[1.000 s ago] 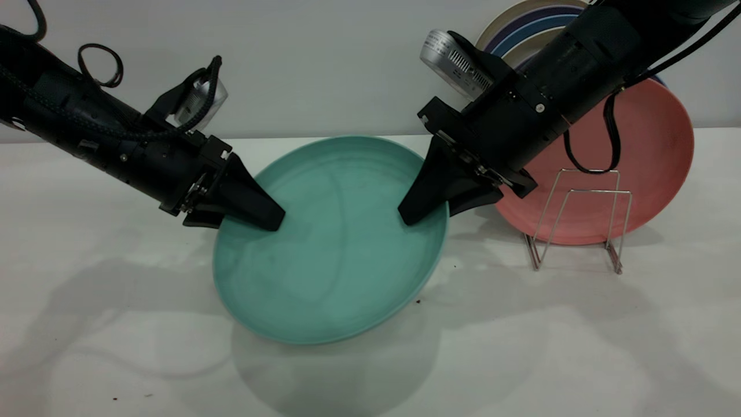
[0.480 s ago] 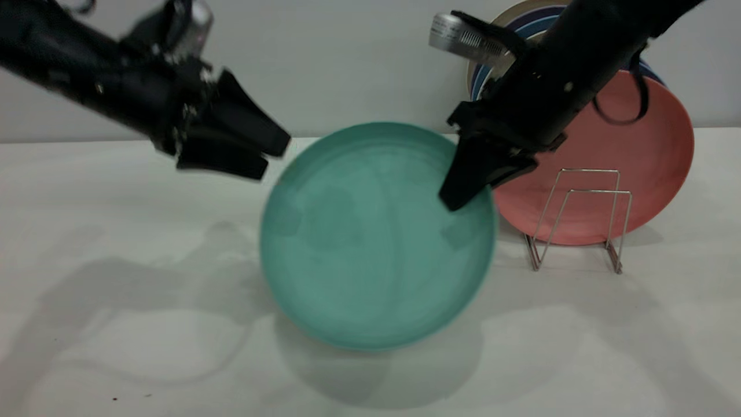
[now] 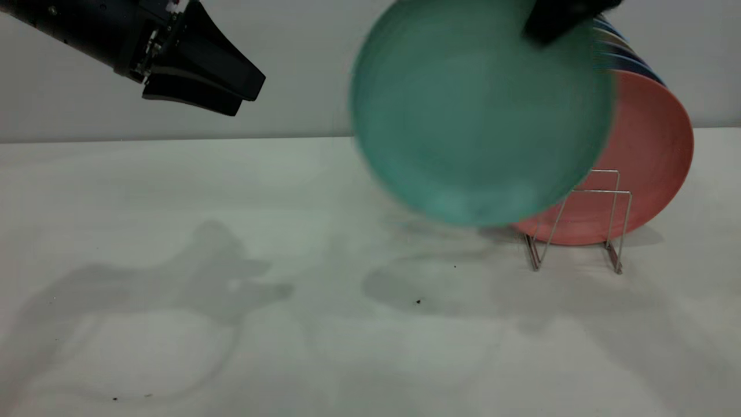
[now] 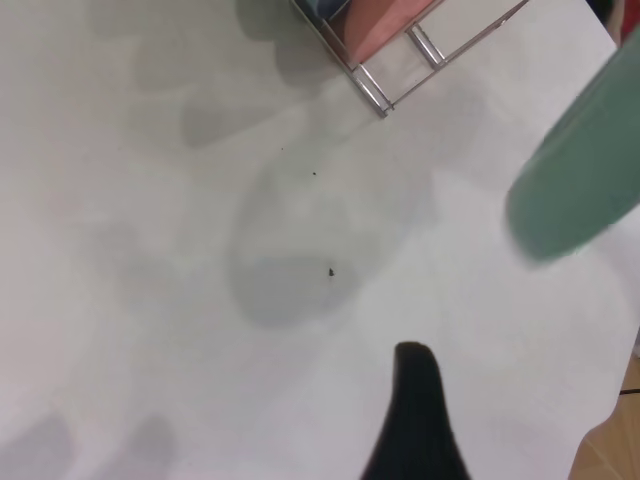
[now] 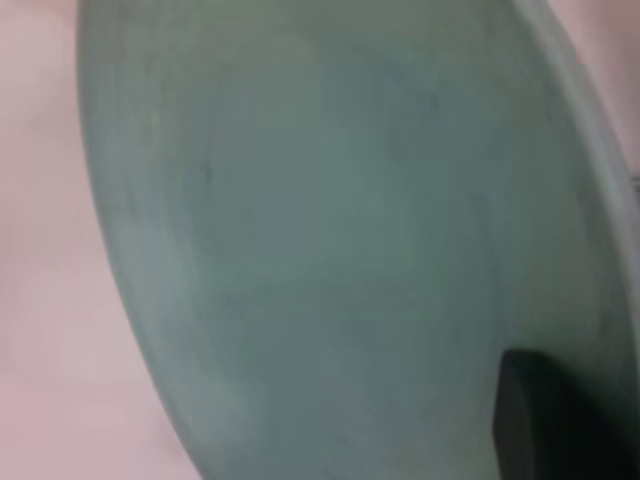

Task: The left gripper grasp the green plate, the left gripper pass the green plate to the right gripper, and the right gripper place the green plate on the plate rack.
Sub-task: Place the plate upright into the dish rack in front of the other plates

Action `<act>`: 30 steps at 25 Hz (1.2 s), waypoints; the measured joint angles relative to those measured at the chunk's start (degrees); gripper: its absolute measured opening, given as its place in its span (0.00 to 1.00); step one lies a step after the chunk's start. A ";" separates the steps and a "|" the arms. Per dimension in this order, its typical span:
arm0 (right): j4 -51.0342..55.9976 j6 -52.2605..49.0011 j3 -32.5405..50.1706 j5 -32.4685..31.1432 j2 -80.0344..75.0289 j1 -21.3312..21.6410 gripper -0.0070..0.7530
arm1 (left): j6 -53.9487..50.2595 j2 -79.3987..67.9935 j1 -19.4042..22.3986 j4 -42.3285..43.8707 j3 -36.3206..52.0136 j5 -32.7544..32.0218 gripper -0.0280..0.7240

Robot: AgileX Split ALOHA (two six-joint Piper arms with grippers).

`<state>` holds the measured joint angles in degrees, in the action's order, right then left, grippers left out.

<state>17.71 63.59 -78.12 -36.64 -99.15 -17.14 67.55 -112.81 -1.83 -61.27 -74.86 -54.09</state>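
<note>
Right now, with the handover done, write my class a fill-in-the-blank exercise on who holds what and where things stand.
1. The green plate is held in the air by the ____ gripper.
2. The left gripper holds ____.
3. The plate standing in the plate rack is ____ in colour.
4. The green plate hangs in front of the ____ plate.

Missing words: right; nothing; pink; pink

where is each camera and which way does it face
Exterior view: looking down at a slant, off the rig, facing both arms; left gripper raised at left, right gripper holding the green plate lifted before the plate rack.
Left wrist view: on the left arm, looking down at the table; one own finger shows.
Right wrist view: on the right arm, close against the plate's face; one own finger shows.
Shared: the green plate appears in all three.
</note>
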 joint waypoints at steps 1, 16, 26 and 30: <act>-3.47 1.77 1.42 1.53 1.95 0.00 0.08 | 0.00 0.00 0.00 0.07 0.00 0.05 0.83; -11.52 2.73 8.35 15.84 4.64 7.11 0.08 | -0.21 0.00 0.00 0.07 0.00 0.80 0.83; -10.70 2.60 8.35 14.56 0.92 7.91 0.08 | -1.12 0.00 0.00 0.07 0.00 1.14 0.82; -10.64 2.60 8.35 14.85 -0.43 7.94 0.08 | -1.17 0.00 0.00 0.07 0.00 1.14 0.82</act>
<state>7.07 66.19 -69.77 -21.79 -99.58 -9.20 66.37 -112.81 -1.83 -61.20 -74.86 -52.94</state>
